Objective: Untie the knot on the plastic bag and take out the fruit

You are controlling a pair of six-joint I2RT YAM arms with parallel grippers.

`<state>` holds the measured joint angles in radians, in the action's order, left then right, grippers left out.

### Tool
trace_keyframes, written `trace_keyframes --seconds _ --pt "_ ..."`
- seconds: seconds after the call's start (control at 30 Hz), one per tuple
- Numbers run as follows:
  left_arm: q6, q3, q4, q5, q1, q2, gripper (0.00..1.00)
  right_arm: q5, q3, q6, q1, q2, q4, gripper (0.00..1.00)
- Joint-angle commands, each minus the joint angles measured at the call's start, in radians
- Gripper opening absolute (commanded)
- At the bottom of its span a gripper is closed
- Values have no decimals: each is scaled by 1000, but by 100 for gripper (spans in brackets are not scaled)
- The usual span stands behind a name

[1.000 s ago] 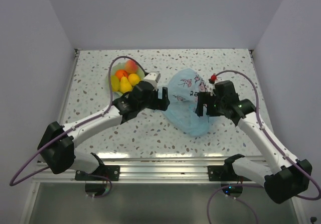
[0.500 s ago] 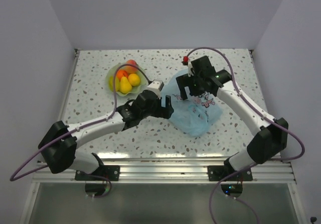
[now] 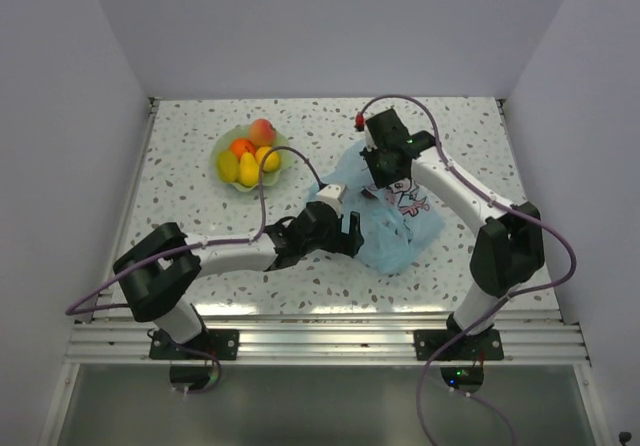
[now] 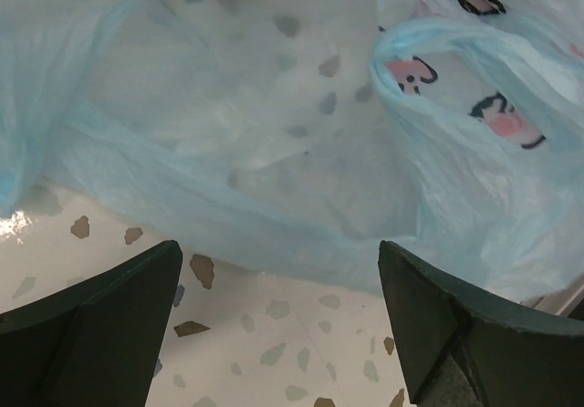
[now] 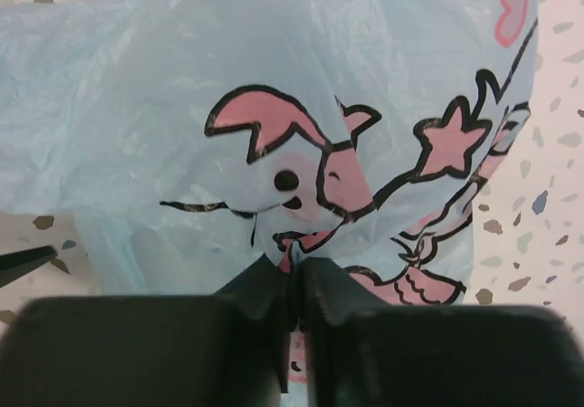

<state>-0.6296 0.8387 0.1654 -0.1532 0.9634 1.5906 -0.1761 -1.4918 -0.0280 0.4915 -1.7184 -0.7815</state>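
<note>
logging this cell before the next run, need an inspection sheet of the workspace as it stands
surface: speckled table, no spills seen
job's things: plastic bag crumpled right of centre; no knot seen, one handle loop lies open; fruit sits in the bowl
clutter: nothing seen
grippers: left gripper open at the bag's near edge; right gripper shut on the bag's printed film
cables: purple cables loop over both arms
surroundings: plain walls on three sides; metal rail at the near edge
</note>
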Motion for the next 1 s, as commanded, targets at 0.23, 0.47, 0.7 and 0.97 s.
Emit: trace_keyframes --seconds 0.23,0.47,0.7,0.97 --pt "-111 -64 134 -115 5 52 94 270 4 -82 27 275 -42 0" --pt "-122 -84 146 -135 6 26 94 276 126 -136 25 302 5 0" --pt "-130 -92 175 -144 8 19 94 296 218 -168 27 296 97 0" --pt "-4 -99 261 -135 54 -18 91 296 263 -165 24 275 116 0"
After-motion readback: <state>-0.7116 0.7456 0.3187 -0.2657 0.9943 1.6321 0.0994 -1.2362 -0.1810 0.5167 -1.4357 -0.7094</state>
